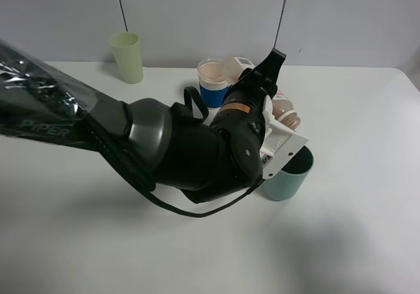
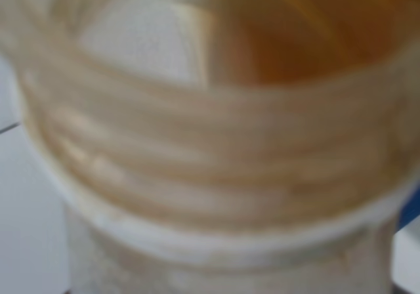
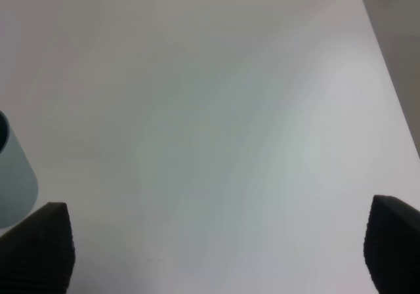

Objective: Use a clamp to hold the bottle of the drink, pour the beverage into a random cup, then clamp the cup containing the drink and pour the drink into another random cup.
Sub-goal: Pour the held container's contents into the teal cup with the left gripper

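Note:
My left gripper (image 1: 266,71) is shut on the bottle of the drink (image 1: 287,117), which lies tilted with its ribbed mouth over the plain teal cup (image 1: 289,176). The left wrist view is filled with a blur of the bottle's threaded neck (image 2: 197,169), and amber-brown beverage (image 2: 308,38) shows inside. Just behind the arm stands the white cup with the blue band (image 1: 211,87). The arm hides most of the bottle's body. My right gripper (image 3: 216,251) is open over bare table, and the teal cup (image 3: 12,182) sits at the edge of its view.
A pale green tumbler (image 1: 127,56) stands at the back left of the white table (image 1: 354,241). The bulky left arm reaches across the middle from the left. The right arm is out of the high view.

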Action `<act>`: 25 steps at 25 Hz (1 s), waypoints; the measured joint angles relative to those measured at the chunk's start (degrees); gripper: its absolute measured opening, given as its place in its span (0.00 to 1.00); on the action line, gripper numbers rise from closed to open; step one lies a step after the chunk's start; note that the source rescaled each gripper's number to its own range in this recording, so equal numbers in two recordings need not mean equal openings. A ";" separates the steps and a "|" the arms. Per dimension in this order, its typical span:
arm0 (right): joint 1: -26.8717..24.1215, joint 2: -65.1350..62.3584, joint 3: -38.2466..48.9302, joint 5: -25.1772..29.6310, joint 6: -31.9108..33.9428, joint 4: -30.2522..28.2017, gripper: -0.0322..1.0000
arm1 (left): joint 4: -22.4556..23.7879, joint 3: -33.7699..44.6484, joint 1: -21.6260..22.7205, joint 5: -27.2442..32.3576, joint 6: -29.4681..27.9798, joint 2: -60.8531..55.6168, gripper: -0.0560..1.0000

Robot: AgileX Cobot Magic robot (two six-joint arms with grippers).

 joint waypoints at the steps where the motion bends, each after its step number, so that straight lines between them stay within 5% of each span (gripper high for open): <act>1: 0.00 0.00 0.00 0.00 0.00 0.00 0.65 | 0.06 0.00 0.00 0.00 0.08 0.00 0.05; 25: 0.00 0.00 0.00 0.00 0.00 -0.05 0.65 | 1.01 0.00 0.00 -0.42 5.36 0.00 0.05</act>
